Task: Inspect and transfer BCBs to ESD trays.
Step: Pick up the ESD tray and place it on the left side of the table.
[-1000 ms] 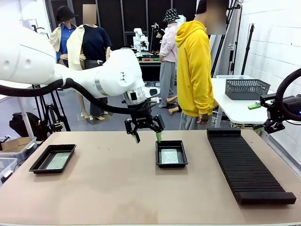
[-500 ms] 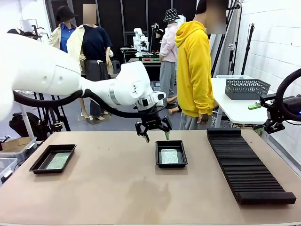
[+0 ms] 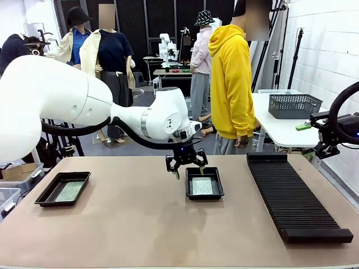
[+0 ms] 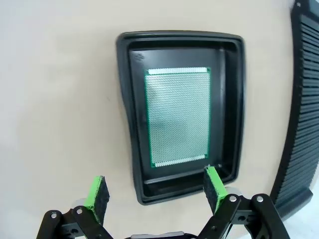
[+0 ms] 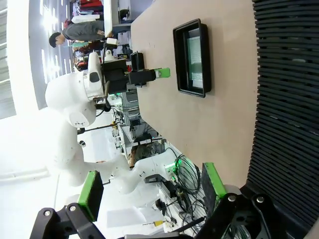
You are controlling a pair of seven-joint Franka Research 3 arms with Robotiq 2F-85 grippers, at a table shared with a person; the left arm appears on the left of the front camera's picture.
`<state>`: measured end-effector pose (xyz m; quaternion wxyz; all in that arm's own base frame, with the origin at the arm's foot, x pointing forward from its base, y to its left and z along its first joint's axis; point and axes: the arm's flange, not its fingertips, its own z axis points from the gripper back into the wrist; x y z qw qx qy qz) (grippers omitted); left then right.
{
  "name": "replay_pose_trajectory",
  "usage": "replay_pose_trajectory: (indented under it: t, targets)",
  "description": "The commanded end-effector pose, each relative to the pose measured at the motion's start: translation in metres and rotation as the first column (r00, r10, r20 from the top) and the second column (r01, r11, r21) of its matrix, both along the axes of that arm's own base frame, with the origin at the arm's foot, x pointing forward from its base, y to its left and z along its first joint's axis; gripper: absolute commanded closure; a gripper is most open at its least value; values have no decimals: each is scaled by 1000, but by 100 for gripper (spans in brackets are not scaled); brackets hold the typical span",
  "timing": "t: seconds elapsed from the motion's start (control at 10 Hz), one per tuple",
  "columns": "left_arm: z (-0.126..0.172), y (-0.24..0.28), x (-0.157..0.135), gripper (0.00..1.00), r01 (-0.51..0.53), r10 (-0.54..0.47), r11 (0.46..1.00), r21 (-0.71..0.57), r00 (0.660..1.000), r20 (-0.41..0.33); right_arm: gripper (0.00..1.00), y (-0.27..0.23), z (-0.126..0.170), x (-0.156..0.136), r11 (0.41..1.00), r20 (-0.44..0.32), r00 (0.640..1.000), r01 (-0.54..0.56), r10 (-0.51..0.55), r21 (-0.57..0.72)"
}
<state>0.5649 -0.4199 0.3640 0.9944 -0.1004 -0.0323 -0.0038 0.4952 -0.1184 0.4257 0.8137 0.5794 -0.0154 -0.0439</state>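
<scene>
Taking the shallow glossy black plastic tray at the table's centre (image 3: 204, 183) as reference; well to its left lies a second shallow black tray (image 3: 63, 188), with a thin flat green circuit board (image 3: 69, 191) flat inside it; the left gripper (image 3: 187, 168) hangs low over the centre tray's near-left corner, jaws spread wide, green pads (image 4: 215, 183) empty, touching nothing; inside the centre tray a second thin green perforated circuit board (image 4: 178, 117) lies flat on the floor, clear of the rim; right of that tray stands a long black ribbed slotted rack (image 3: 294, 196); beyond the rack's far right the right gripper (image 5: 152, 194) is held off the table's edge, fingers wide apart and empty; a person in a yellow hooded top (image 3: 232, 84) stands behind the table.
</scene>
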Motion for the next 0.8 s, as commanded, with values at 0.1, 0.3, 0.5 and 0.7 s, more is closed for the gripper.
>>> replay_pose_trajectory:
  t: [0.1, 0.3, 0.5, 0.7]
  targets:
    - [-7, 1, 17, 0, -75, 75, 996, 53, 997, 11, 0, 0, 1, 0, 1000, -2, 1000, 1, -1, 0]
    - [-18, 4, 22, 0, -83, 82, 995, 49, 996, 19, 0, 0, 1, 0, 1000, -2, 1000, 1, -1, 0]
    - [-26, 5, 22, 0, -64, 63, 997, 41, 998, 18, 0, 0, 1, 0, 1000, -2, 1000, 1, -1, 0]
    - [-31, 4, 20, 0, -53, 52, 998, 42, 999, 16, 0, 0, 1, 0, 1000, -2, 1000, 1, -1, 0]
